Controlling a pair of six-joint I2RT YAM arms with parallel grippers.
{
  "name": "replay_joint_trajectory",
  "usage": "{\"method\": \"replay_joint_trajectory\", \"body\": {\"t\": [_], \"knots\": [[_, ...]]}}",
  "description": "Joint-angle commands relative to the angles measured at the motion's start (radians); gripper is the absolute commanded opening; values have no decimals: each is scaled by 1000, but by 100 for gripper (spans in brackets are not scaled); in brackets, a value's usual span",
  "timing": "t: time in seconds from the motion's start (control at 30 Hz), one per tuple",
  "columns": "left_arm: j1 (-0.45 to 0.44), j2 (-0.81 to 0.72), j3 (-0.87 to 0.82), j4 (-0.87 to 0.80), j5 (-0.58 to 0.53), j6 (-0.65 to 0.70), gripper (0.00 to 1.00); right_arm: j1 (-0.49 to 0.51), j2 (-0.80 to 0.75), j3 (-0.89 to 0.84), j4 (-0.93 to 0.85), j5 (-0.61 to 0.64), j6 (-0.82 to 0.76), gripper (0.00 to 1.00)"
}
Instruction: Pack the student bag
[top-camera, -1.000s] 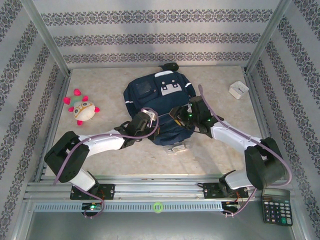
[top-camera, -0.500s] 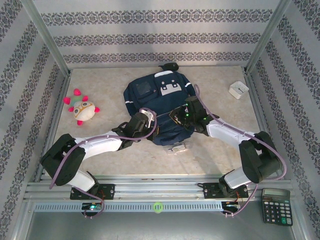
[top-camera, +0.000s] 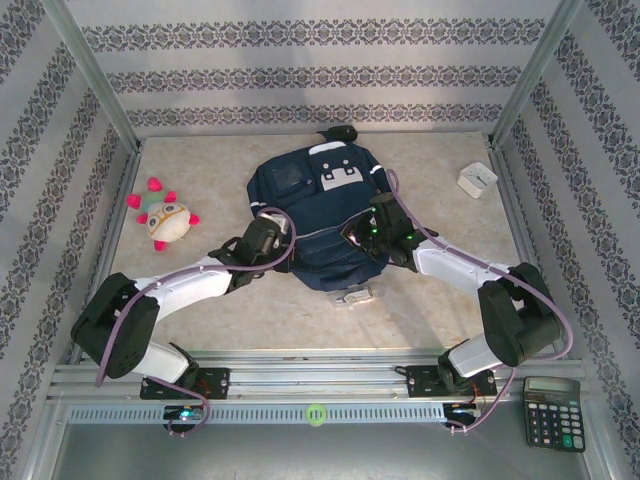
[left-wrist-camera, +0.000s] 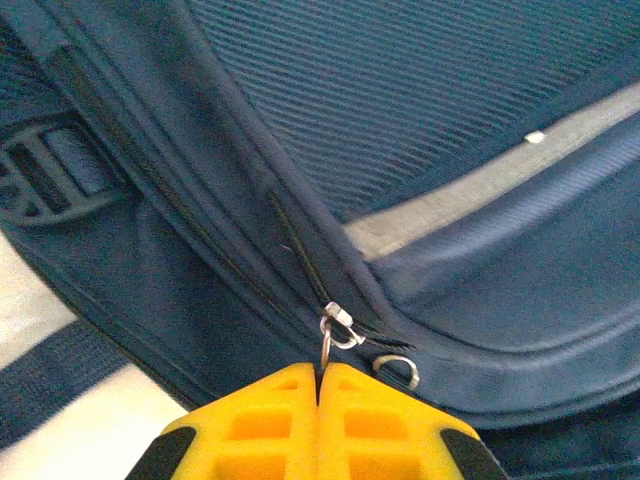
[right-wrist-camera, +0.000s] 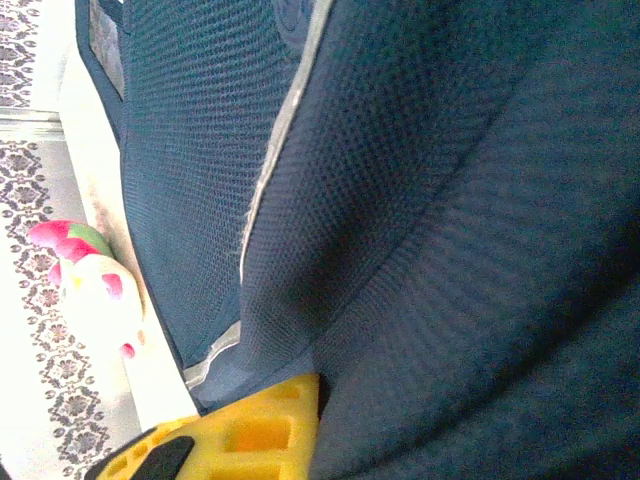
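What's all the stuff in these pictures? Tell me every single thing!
bag: one, navy with grey-white patches, middle of the table
zip rings: two, silver, side by side on the bag's zip
plush toy: one, cream, pink and green, left of the bag
box: one, white, far right of the table
grey piece: one, at the bag's near edge, too small to tell what it is
calculator: one, dark, near right corner, off the table
table: one, beige
left gripper: one, yellow, shut on one zip ring
right gripper: one, yellow, shut on bag fabric
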Motion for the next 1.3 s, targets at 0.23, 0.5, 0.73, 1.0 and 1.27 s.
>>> {"method": "replay_joint_trajectory", "body": {"t": [0.23, 0.5, 0.73, 1.0, 1.27], "knots": [[200, 20, 57, -81, -56, 130, 0, -25, -46, -7, -16, 46, -37, 2], [197, -50, 102, -42, 172, 363, 53, -48, -134, 58, -133, -27, -116, 43], [90, -20, 217, -136, 263, 700, 70, -171, -257, 94, -473, -29, -284, 52], [-79, 197, 400, -148, 100, 851, 88, -247, -433, -51, -571, -8, -275, 56], [-106, 361, 528, -134, 42, 817, 89, -248, -492, -108, -615, -1, -245, 59]]}}
